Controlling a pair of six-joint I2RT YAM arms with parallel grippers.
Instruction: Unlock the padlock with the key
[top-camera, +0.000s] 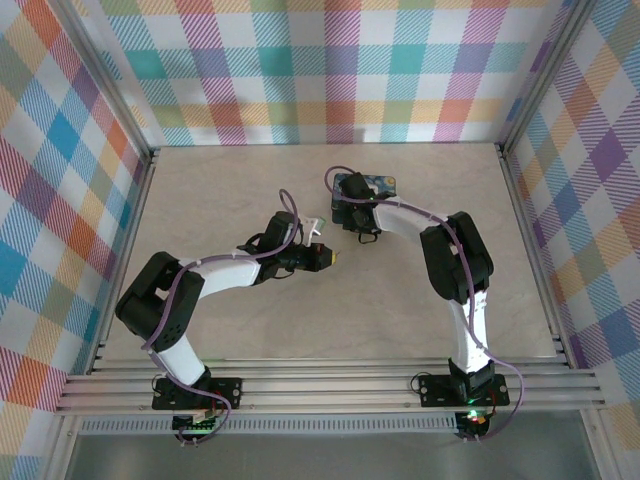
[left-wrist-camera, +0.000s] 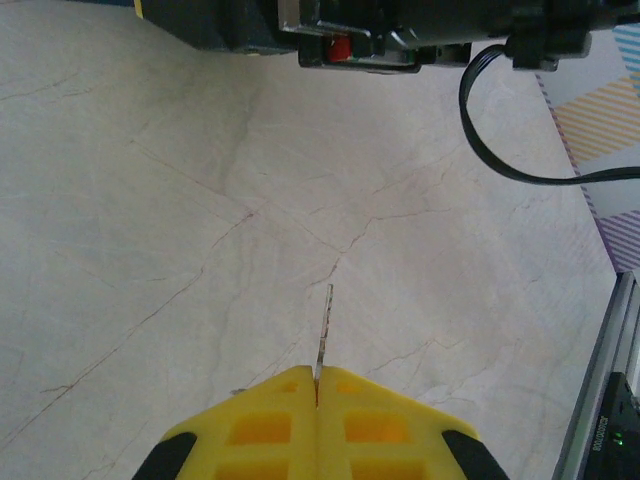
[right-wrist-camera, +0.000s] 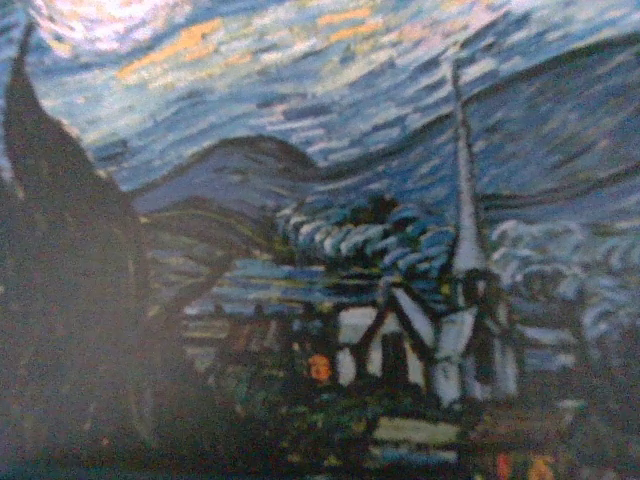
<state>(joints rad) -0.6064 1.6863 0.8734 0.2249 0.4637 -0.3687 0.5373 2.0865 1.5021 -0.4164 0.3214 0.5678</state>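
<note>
Key (left-wrist-camera: 323, 335) pinched edge-on in my left gripper (left-wrist-camera: 316, 375), jaws pressed together, bottom centre of the frame. My right gripper (top-camera: 352, 192) is at the painted tin (top-camera: 381, 183), upper centre; it is part open.

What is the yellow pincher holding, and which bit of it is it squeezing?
The left gripper is shut on the key, pinching its near end; the thin blade pokes out in front.
</note>
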